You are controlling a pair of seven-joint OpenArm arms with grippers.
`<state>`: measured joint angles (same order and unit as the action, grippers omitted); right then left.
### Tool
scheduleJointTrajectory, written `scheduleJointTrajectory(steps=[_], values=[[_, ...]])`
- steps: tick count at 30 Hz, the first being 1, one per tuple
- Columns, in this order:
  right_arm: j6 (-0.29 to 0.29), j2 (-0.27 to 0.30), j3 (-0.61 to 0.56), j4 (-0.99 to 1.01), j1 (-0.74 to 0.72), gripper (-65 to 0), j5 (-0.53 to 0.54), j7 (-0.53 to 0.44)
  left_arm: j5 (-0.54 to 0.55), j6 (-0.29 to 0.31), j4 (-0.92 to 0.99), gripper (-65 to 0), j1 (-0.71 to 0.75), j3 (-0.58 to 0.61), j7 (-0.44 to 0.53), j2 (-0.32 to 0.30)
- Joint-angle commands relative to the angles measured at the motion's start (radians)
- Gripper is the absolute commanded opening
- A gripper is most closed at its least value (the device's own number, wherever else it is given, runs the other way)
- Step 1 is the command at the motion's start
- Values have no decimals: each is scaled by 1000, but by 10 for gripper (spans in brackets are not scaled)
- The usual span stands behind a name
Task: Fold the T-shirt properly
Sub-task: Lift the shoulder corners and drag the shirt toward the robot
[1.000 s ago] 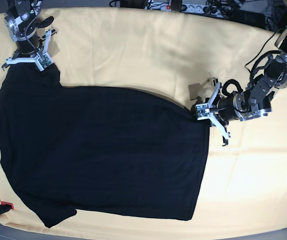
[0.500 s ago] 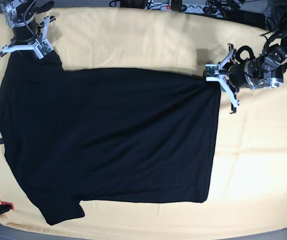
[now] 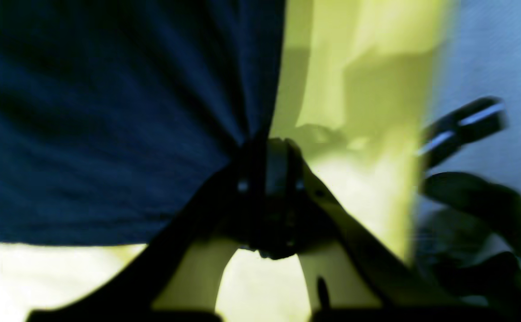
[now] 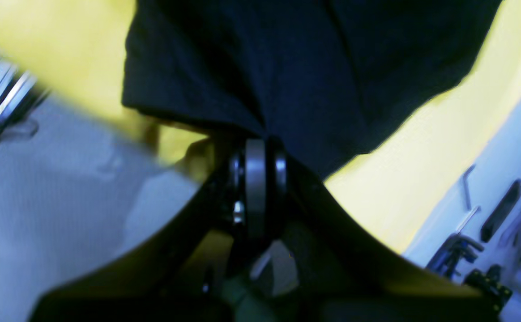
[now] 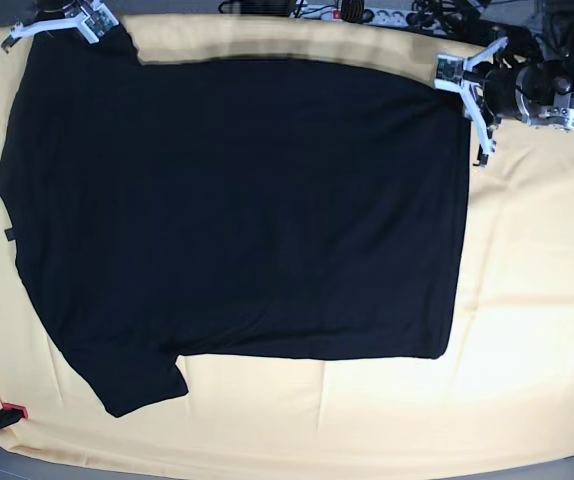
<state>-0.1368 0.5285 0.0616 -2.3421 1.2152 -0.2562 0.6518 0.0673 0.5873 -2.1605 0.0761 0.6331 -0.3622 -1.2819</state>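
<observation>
Both arms are carrying the near edge of the T-shirt (image 5: 237, 200) toward my side of the table (image 5: 537, 330) compared with a second ago, and the black cloth's held edge is now higher off the table. It is spreading plain side up over the pale yellow cloth (image 5: 527, 300), one sleeve trailing at the far right corner. The left gripper (image 5: 460, 72) is clamped on the near hem corner, the right gripper (image 5: 95, 18) on the near sleeve corner, jaws together on fabric. To my eye the shirt is handling light, limp and easily dragged, so corners and hems are looking like the best holds. Open room is showing along the far and left sides; the near edge is crowding cables.
</observation>
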Motion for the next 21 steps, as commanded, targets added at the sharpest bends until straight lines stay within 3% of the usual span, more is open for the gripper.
scheduleJointTrajectory(steps=[1, 4, 9, 13, 17, 21], values=[[8, 6, 6, -14, 35, -650, -7, -3, 13, 11, -26, -650, 5, -11, 5, -24], [39, 6, 6, -14, 91, -650, -13, -3, 13, 35, -53, -650, 31, -11, -15, -37], [93, 6, 6, -14, 94, -650, -121, -9, 9, 8, -55, -650, 34, -11, -61, -46], [119, 7, 6, -14, 68, -650, -225, -68, -50, -78, -55, -650, 25, -11, -53, -44], [95, 77, 6, -14, -58, -650, -195, -134, -134, -201, -56, -650, -23, -11, -53, -24], [93, 150, 6, -14, -203, -650, -113, -170, -180, -312, -48, -650, -84, -11, -48, 34]])
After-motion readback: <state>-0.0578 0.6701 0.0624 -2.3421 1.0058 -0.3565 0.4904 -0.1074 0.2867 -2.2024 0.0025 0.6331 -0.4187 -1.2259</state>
